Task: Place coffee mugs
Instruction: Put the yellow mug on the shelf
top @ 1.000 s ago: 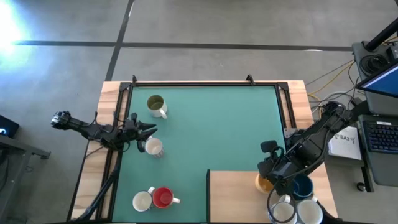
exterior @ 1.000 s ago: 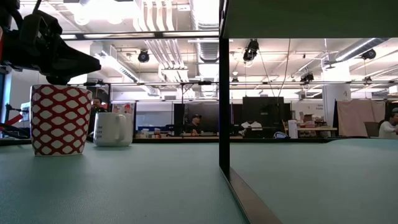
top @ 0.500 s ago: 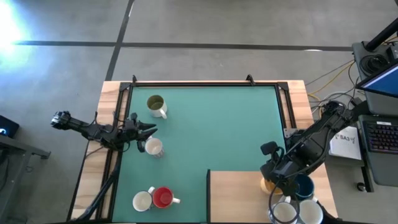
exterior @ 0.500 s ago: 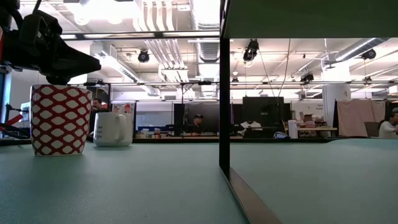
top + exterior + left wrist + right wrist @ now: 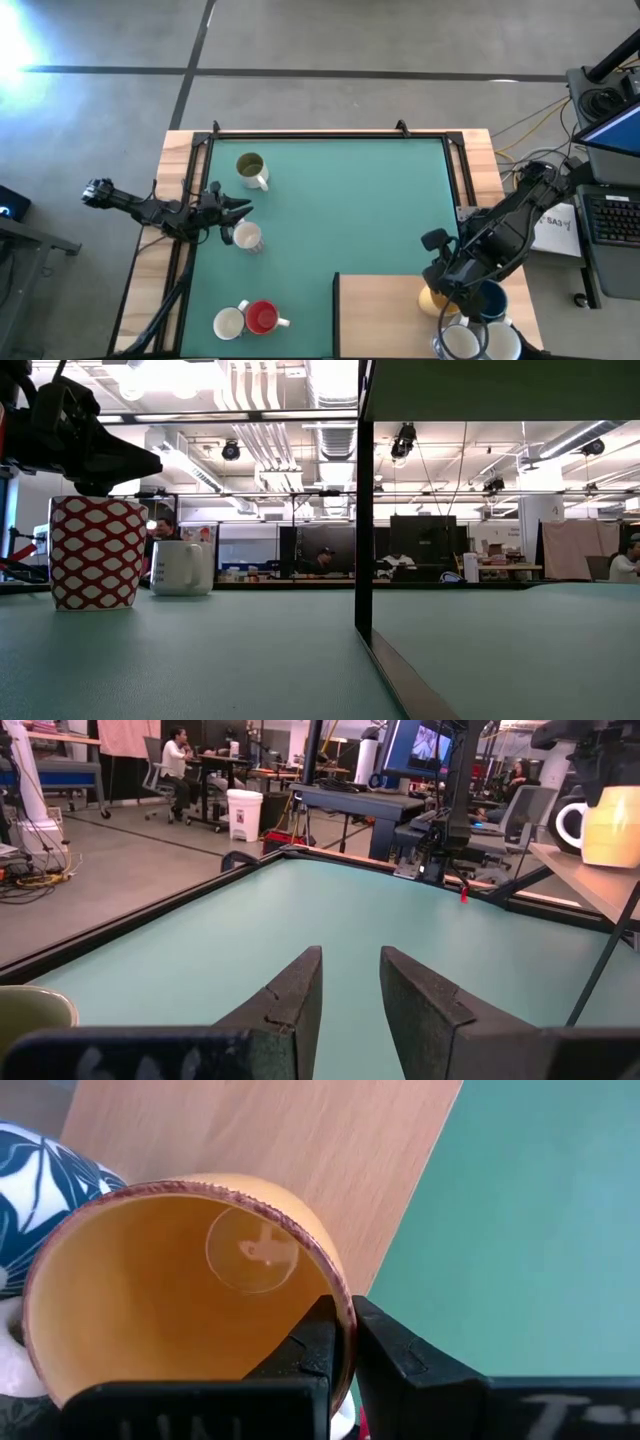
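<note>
My right gripper (image 5: pixel 345 1342) is shut on the orange mug (image 5: pixel 432 298) over the wooden board (image 5: pixel 380 315), beside the dark blue mug (image 5: pixel 488 301) and two white mugs (image 5: pixel 457 342). My left gripper (image 5: pixel 238 208) hovers open near the table's left edge, just beyond a white mug (image 5: pixel 247 237). Farther off stands the white mug with the olive-green inside (image 5: pixel 250 168). A red mug (image 5: pixel 262 317) and a white mug (image 5: pixel 228 322) stand together at the near left. In the low view the red patterned mug (image 5: pixel 97 552) sits below my left gripper (image 5: pixel 95 455). My right gripper pinches the orange mug's rim (image 5: pixel 343 1308), one finger (image 5: pixel 312 1342) inside the mug and one (image 5: pixel 392 1348) outside its wall. The fingers come from above, slanting down. The mug is over the wooden board; whether its base rests on the board I cannot tell.
The raised wooden board (image 5: pixel 300 1160) covers the table's near right corner; its dark post (image 5: pixel 364 510) stands mid-table in the low view. The green mat (image 5: pixel 350 210) lies open across the middle. A laptop and cables (image 5: pixel 610 190) sit off the table's right side.
My right gripper, with the orange mug in its hold, has crept a little toward the near right, closer to the blue and white mugs on the board.
</note>
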